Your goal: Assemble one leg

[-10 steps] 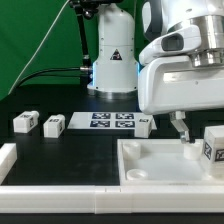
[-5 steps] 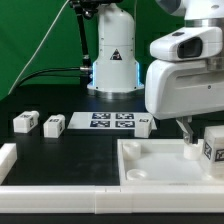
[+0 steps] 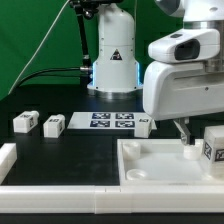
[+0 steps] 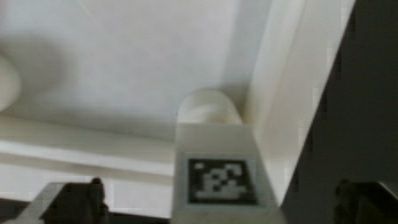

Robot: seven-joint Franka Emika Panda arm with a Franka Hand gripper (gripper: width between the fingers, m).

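A leg [image 3: 212,143], a small white block with a black-and-white tag, stands on the large white tray-like part [image 3: 150,160] at the exterior view's right. My gripper [image 3: 186,132] hangs just over the tray, close beside this leg. In the wrist view the same leg [image 4: 221,165] lies between my two dark fingers [image 4: 75,200], with a gap on each side. The gripper [image 4: 221,205] is open and holds nothing. Two more legs [image 3: 24,122] [image 3: 53,125] lie on the black table at the left. A third one [image 3: 143,124] lies by the marker board.
The marker board [image 3: 112,122] lies flat in the middle of the table. The robot's white base [image 3: 113,60] stands behind it. A white raised edge [image 3: 60,188] runs along the front of the table. A green screen is behind on the left.
Over the last second my gripper has turned a little but stayed in place, close beside the leg on the tray. Since half a second ago almost nothing has moved.
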